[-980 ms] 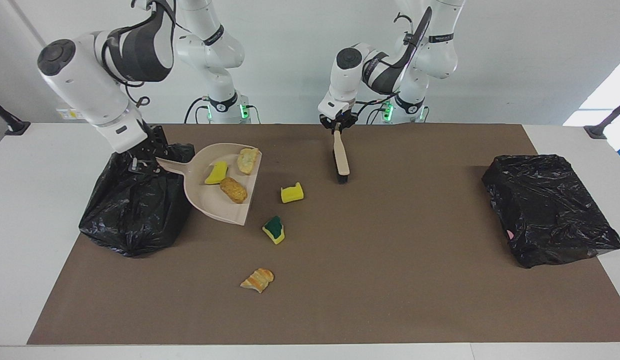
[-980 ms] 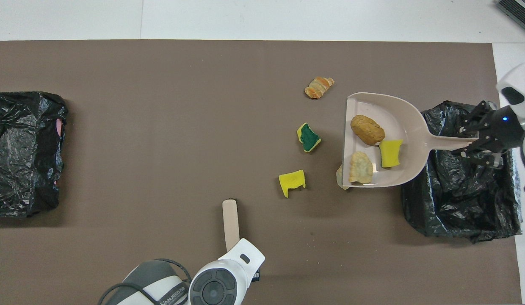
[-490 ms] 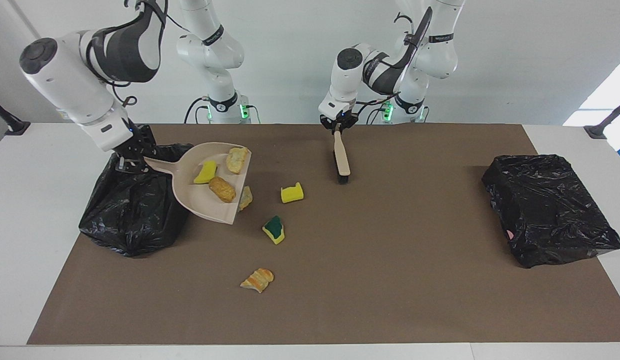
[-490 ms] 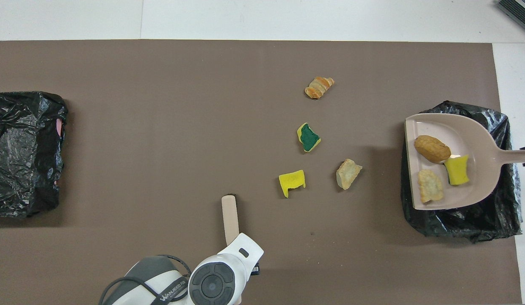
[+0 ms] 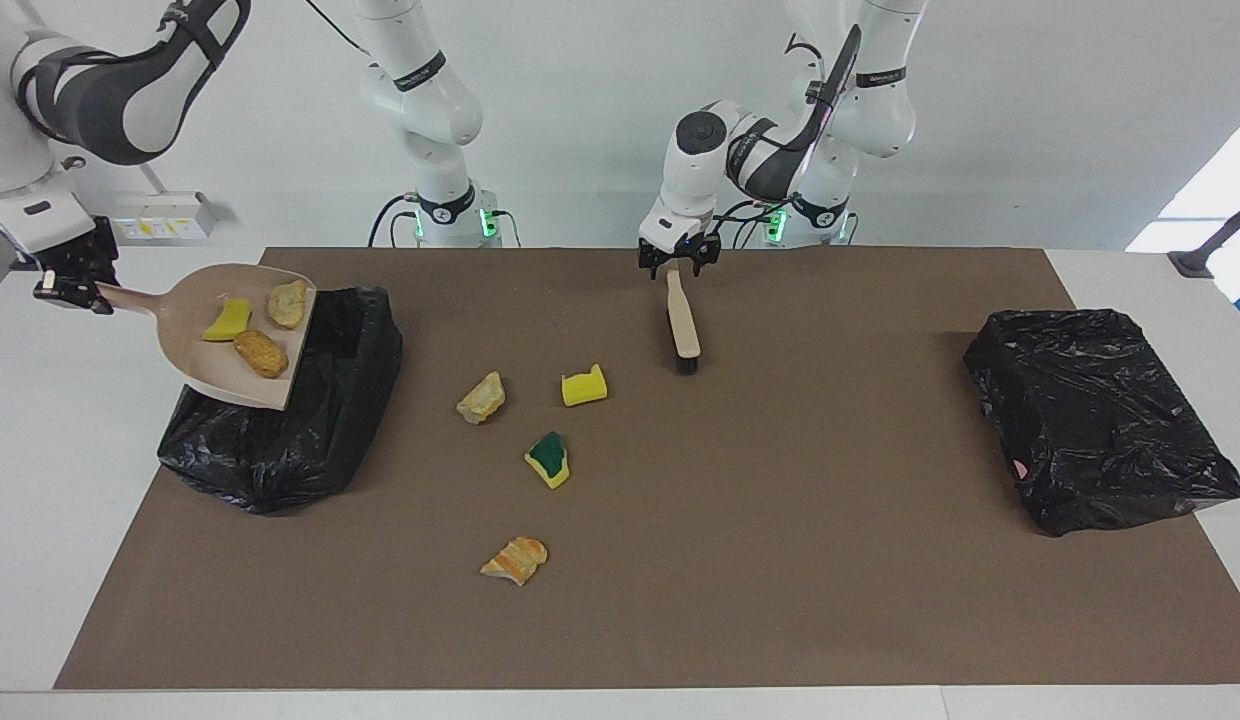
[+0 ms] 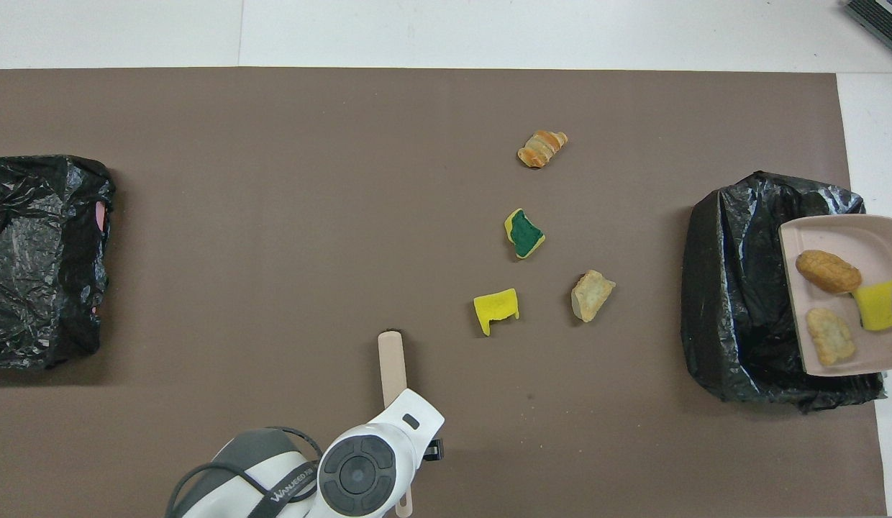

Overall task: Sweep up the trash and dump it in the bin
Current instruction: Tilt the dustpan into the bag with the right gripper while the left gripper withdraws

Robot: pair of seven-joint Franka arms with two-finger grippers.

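Note:
My right gripper [image 5: 72, 282] is shut on the handle of the beige dustpan [image 5: 195, 350] and holds it raised over the black bag-lined bin [image 5: 280, 440]. In the overhead view the dustpan [image 6: 877, 237] is over the bin [image 6: 734, 288]. Three scraps lie in the pan: a yellow sponge bit [image 5: 227, 320], a tan chunk [image 5: 287, 303] and a brown chunk [image 5: 261, 352]. On the mat lie a tan chunk [image 5: 481, 398], a yellow sponge bit [image 5: 584, 386], a yellow-and-green sponge [image 5: 548, 459] and an orange-striped chunk [image 5: 514, 559]. My left gripper [image 5: 678, 265] is opening to let go of the brush [image 5: 683, 325], bristles on the mat.
A second black bag-covered bin [image 5: 1095, 415] sits at the left arm's end of the brown mat [image 5: 780, 560]. The loose scraps lie between the brush and the bin under the dustpan. White table shows around the mat.
My right arm lifted the dustpan off the mat and carried it over the bin toward the right arm's end of the table. One tan chunk stayed on the mat. The left arm barely moved.

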